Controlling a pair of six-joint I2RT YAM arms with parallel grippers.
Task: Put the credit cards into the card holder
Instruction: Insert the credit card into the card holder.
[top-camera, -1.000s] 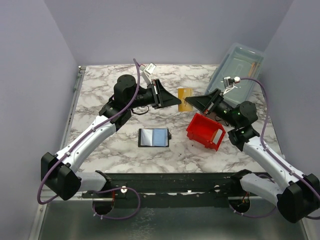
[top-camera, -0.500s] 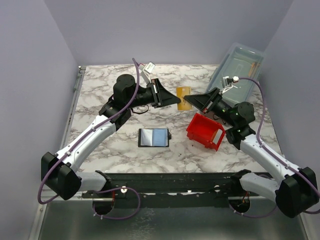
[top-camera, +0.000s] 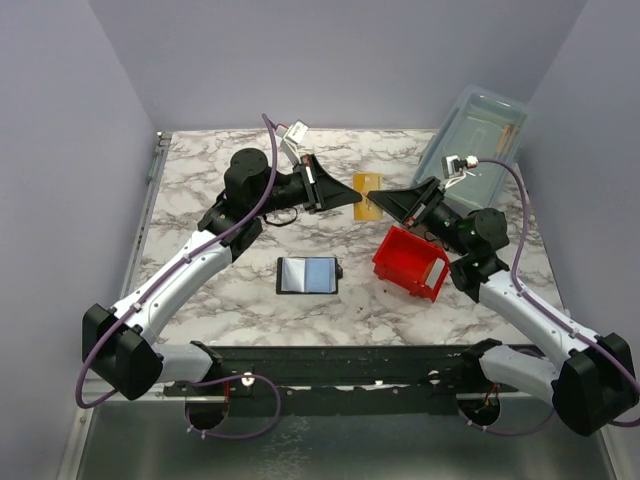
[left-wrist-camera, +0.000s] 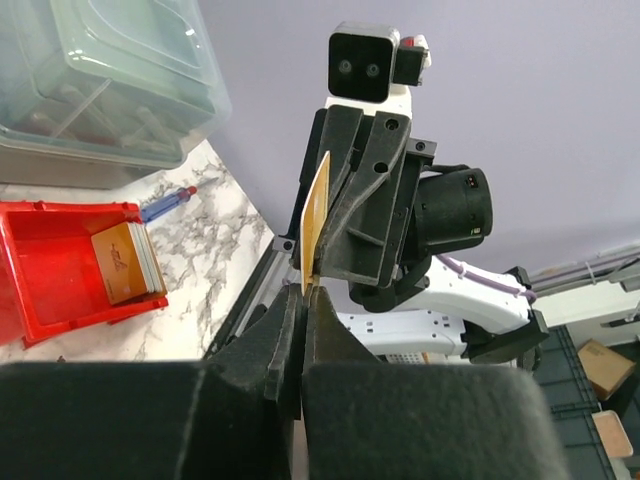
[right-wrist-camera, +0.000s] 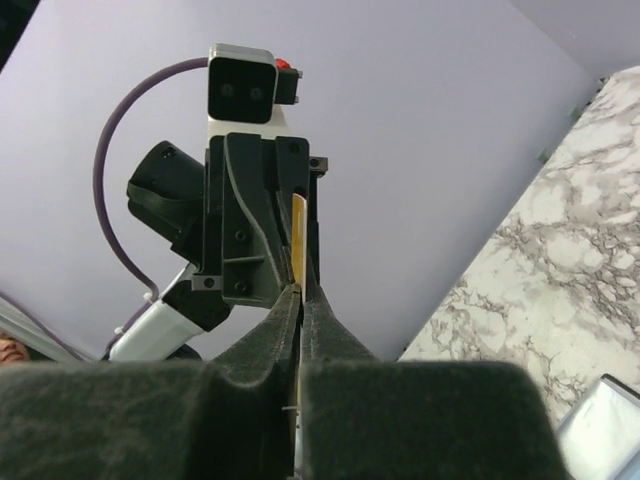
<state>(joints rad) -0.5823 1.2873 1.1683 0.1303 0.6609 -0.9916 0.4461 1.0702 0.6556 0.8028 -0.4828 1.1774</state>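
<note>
The card holder (top-camera: 308, 274) lies flat on the surface (top-camera: 200, 165), nearer the bases and left of the left claw (top-camera: 355, 199). That claw pinches one edge of an orange card (top-camera: 369, 192), and the right claw (top-camera: 383, 203) pinches the opposite edge. More cards (left-wrist-camera: 125, 262) sit in the red bin (top-camera: 398, 255) just nearside of the right claw.

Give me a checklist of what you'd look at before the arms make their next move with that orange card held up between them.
1. Left gripper shut on the credit card: ok.
2. Right gripper let go of the card: not ok, it is shut on it too.
3. Card holder lying flat, pale panel up, nothing on it: ok.
4. Spare cards waiting in the red bin: ok.
5. Left grip firm enough to carry the card alone: cannot tell.
</note>
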